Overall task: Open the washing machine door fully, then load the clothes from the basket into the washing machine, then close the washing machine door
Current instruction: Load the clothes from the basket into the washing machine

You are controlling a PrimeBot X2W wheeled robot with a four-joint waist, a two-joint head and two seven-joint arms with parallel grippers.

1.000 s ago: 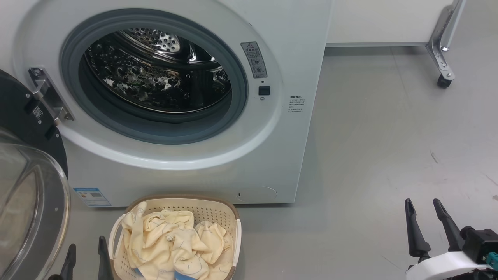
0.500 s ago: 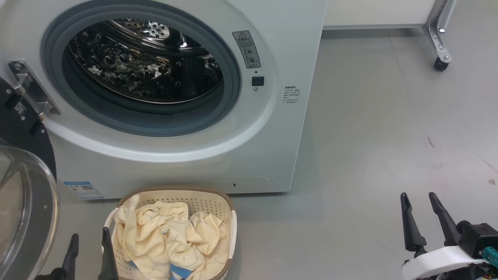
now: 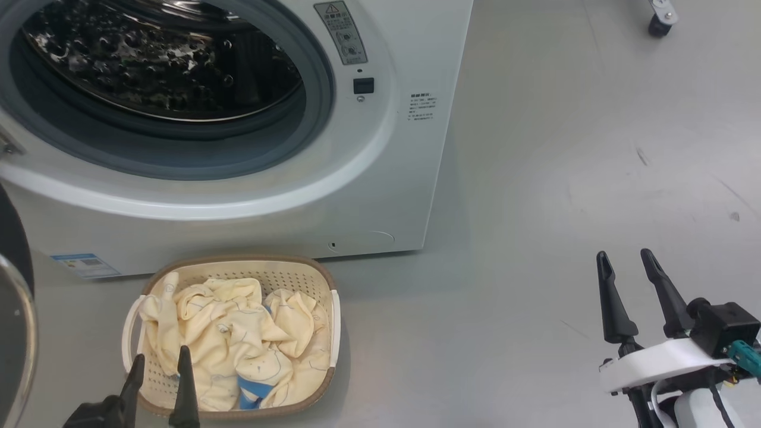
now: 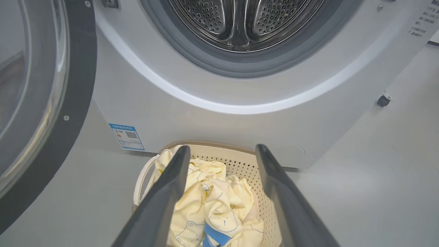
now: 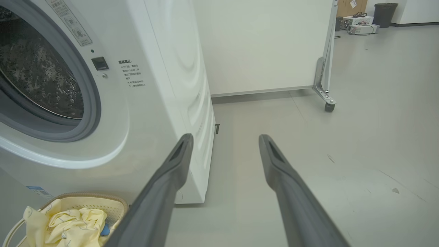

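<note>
Head view | perforated basket (image 3: 291, 274) — crumpled soft clothes (image 3: 232, 333) | white washing machine (image 3: 392, 178)

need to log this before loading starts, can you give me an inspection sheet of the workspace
surface: grey floor, faint scuffs
job's things: washing machine door open at left; no clothes seen in drum; clothes heaped in basket before the washing machine
clutter: boxes and a dark bin, far off
tools: left tool open, by the basket's near side; right tool open over bare floor
cables: teal connector and leads at right wrist
surroundings: white panel on castor frame
</note>
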